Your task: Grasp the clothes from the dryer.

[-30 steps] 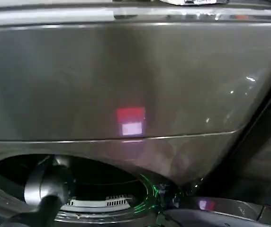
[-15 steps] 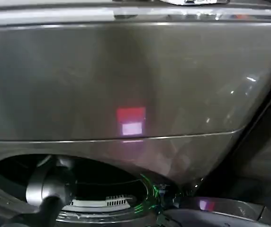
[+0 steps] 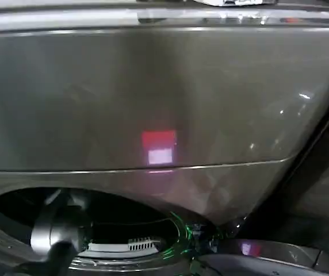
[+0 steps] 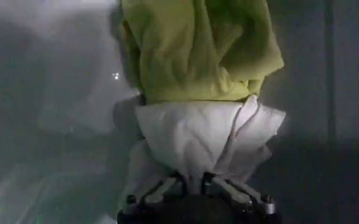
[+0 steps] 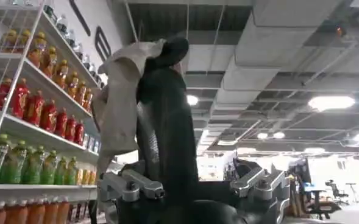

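Dominating the head view: the dryer (image 3: 153, 98), a broad dark bronze-grey front panel carrying a red and pale reflection near its middle. Lower on that panel, the wide round porthole (image 3: 113, 215), dark inside, with a pale perforated grille (image 3: 127, 246) along its lower rim and a green glint just beside the rim. Reaching into the porthole from the lower left, the left arm (image 3: 58, 230), a rounded grey joint and dark link.

Inside the drum, in the left wrist view: the left claw (image 4: 194, 185), clenched on the clothes, fingers pinched into the folds of the white cloth (image 4: 206, 137). Touching that piece on its far side and bunched up, the yellow-green cloth (image 4: 197, 45). Behind both, pale grey drum wall (image 4: 51, 91).

In the right wrist view: the right claw (image 5: 167, 73) raised toward a ceiling with strip lights, open and empty, with a pale cloth (image 5: 121, 97) draped on a dark upright robot part beyond it. To one side, shelves of bottled drinks (image 5: 33, 103).
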Robot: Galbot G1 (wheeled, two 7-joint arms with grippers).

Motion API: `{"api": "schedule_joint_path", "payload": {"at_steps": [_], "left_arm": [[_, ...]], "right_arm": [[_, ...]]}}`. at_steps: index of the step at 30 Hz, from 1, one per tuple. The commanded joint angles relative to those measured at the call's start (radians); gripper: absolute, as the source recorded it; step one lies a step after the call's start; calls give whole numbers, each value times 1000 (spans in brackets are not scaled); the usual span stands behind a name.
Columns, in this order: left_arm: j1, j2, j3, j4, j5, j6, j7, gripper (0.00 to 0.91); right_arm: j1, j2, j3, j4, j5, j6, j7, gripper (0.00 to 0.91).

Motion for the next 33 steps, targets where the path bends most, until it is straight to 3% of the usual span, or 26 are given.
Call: {"api": "schedule_joint_path", "payload": {"at_steps": [1, 5, 9, 12, 18, 20, 23, 33], "left_arm": [[70, -15, -1, -154, -491, 164, -359, 0], [168, -35, 16, -313, -749, 326, -563, 0], [240, -61, 26, -446, -979, 427, -694, 0], [254, -66, 36, -458, -1102, 421, -817, 0], [252, -88, 31, -457, -1164, 395, -910, 0], [248, -91, 32, -459, -1175, 393, -911, 0], [243, -98, 33, -451, -1177, 391, -912, 0], [251, -100, 34, -442, -1192, 381, -911, 0]], "right_arm": [[2, 4, -6, 8, -22, -9, -6, 907], [1, 9, -11, 11, -28, -3, -13, 907], [1, 14, -9, 14, -24, -4, -14, 907], [-2, 18, -9, 14, -24, -2, -17, 907], [-1, 18, -8, 26, -16, -4, -18, 907], [-2, 25, 0, 51, -5, -57, -20, 907], [-1, 18, -13, 33, 0, 19, -28, 907], [-1, 19, -15, 34, -11, 8, -39, 907]]}}
